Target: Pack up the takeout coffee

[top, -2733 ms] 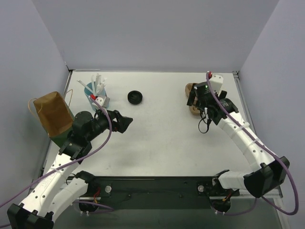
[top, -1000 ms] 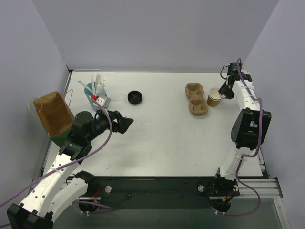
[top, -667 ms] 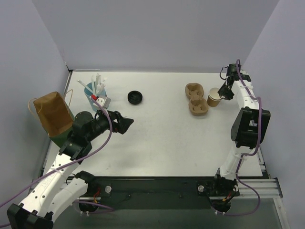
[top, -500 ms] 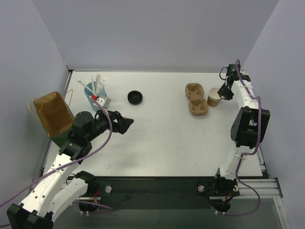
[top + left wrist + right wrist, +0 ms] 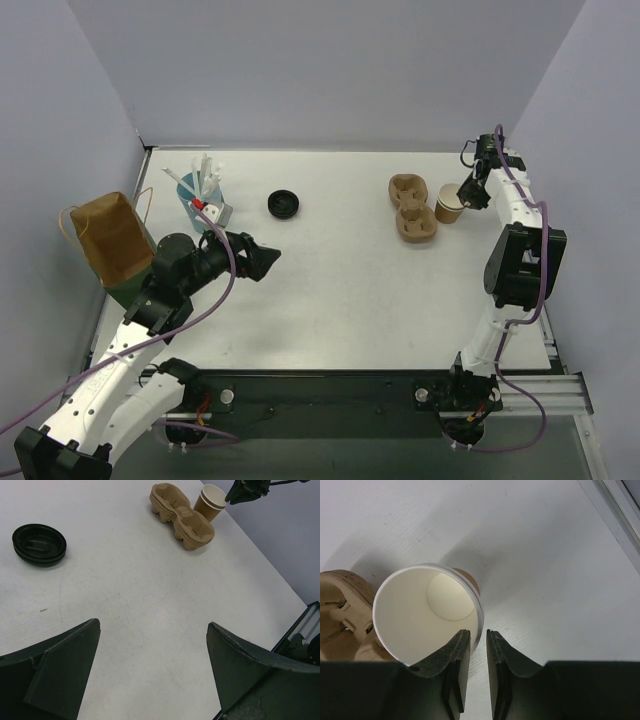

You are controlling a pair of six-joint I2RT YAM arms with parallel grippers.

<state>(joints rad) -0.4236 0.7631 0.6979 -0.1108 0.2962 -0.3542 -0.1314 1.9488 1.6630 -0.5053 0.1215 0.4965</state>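
Note:
The takeout coffee cup [image 5: 449, 204] stands open and empty, tan outside and cream inside [image 5: 427, 610], just right of the brown carrier [image 5: 412, 209]. Its black lid [image 5: 284, 203] lies apart at the table's middle back, also seen in the left wrist view [image 5: 39, 544]. My right gripper [image 5: 478, 631] straddles the cup's near rim, one finger inside and one outside. Its jaws are narrow, with a sliver of table showing between the rim and the outer finger. My left gripper [image 5: 152, 625] hovers wide open over bare table at the left [image 5: 268, 256], holding nothing.
A blue cup of white straws [image 5: 200, 195] stands at the back left. A brown paper bag [image 5: 108, 238] sits on the left edge beside the left arm. The carrier [image 5: 340, 615] touches the cup's left side. The table's right edge runs close behind the right gripper.
The right arm swung from above the carrier to the cup's right side. Over the last second its jaws narrowed a little round the rim. The left arm stayed still.

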